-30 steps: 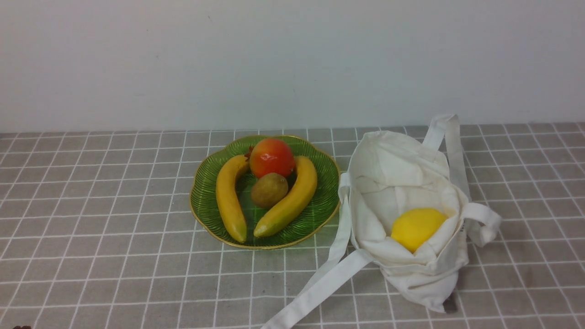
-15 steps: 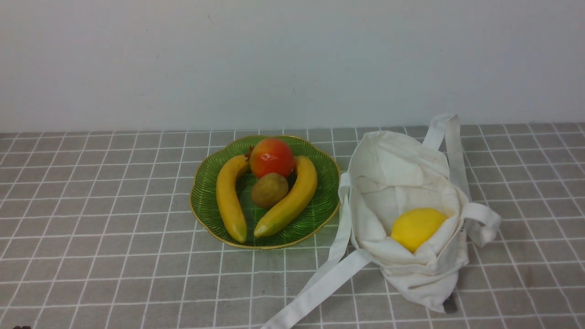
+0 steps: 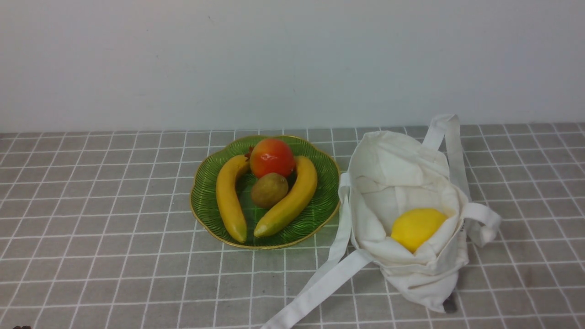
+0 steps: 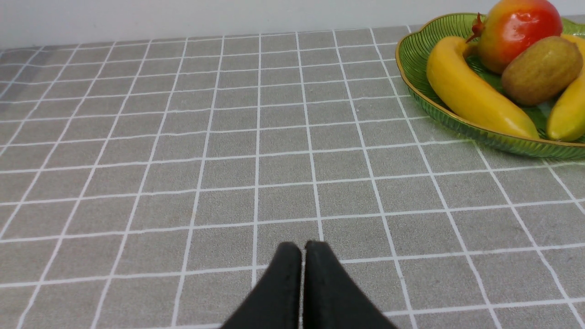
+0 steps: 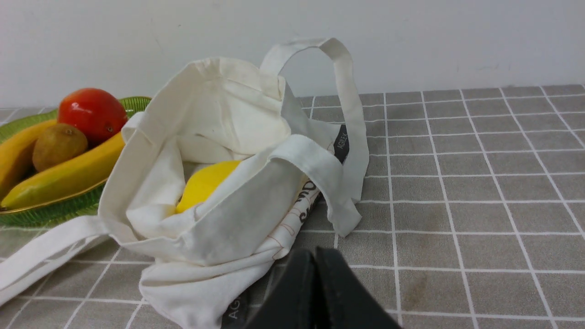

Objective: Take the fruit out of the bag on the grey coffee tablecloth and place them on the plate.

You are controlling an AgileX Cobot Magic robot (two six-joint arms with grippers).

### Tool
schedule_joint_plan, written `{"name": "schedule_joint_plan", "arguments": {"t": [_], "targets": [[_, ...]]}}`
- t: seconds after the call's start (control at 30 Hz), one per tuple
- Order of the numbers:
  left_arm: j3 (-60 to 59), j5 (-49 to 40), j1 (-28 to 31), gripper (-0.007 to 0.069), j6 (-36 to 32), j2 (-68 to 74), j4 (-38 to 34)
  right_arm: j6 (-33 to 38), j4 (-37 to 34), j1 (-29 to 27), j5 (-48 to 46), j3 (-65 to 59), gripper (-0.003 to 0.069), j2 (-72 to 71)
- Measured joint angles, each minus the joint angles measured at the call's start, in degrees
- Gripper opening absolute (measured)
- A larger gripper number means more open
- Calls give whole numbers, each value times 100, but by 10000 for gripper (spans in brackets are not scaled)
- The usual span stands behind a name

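- The left gripper (image 4: 301,249) is clenched on nothing, its two black fingers pressed together low over bare grey coffee tablecloth (image 4: 183,160), well apart from the plate (image 4: 411,87).
- The right gripper (image 5: 315,258) is likewise closed and empty, sitting just in front of the bag (image 5: 219,219); neither arm shows in the front view.
- The lemon (image 3: 417,227) lies inside the bag (image 3: 402,183), low in the open mouth, half wrapped by the folded front hem; that fold looks like the main hindrance to a clean grasp.
- The kiwi (image 3: 269,189) already rests on the plate (image 3: 205,192), wedged between two bananas (image 3: 228,196), touching the red-orange fruit (image 3: 271,157). So the lemon seems the only piece left to move.
- One long strap (image 3: 320,283) trails across the counter, beside the plate's near edge, and could snag a carry from bag to plate.
- Free room on the plate is scant; its near right part looks most open.
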State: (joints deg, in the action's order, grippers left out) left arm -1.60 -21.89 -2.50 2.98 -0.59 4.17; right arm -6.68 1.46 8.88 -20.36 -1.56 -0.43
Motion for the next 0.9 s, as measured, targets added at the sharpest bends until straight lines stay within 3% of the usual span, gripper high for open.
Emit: {"name": "schedule_joint_plan", "arguments": {"t": [0.9], "targets": [[0,0,0,-7,0,0,0,82,0,0,0,0,-15,0]]}}
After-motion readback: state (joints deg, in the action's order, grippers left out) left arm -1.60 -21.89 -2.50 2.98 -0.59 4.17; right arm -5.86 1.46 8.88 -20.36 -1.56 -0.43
